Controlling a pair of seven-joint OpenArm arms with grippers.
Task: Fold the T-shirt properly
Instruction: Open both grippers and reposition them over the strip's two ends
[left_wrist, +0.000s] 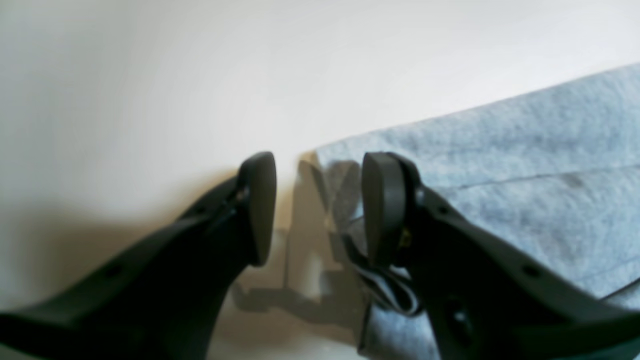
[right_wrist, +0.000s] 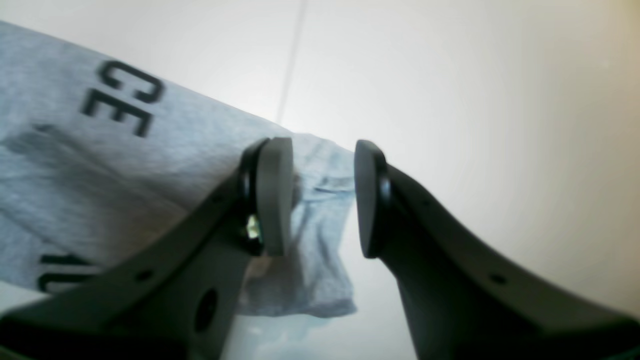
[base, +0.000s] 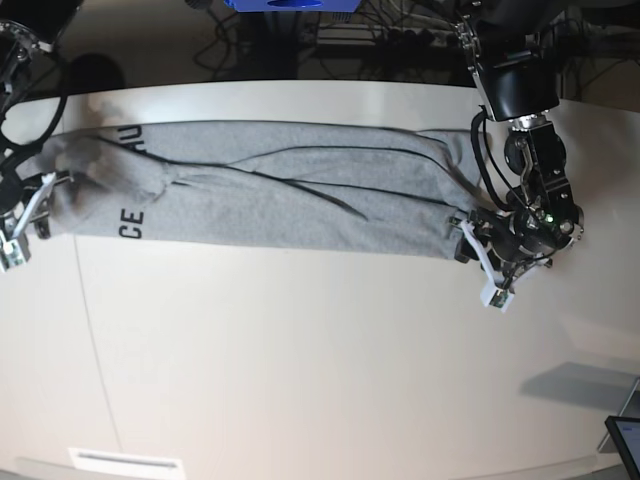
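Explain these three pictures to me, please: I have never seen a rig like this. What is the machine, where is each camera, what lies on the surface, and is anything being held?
This is a robot with two arms working over a pale table. One camera looks down on the whole scene; the other two sit on the wrists and look out between each arm's two black fingers.

On the table lies a grey T-shirt, folded lengthwise into a long band, with black printed letters at one end.

The left gripper is at the plain end of the band. Its jaws stand apart, one over bare table and one over cloth, gripping nothing.

The right gripper is at the lettered end. Its jaws are also apart, with a corner of cloth lying in the gap, not pinched. So nothing looks held right now.
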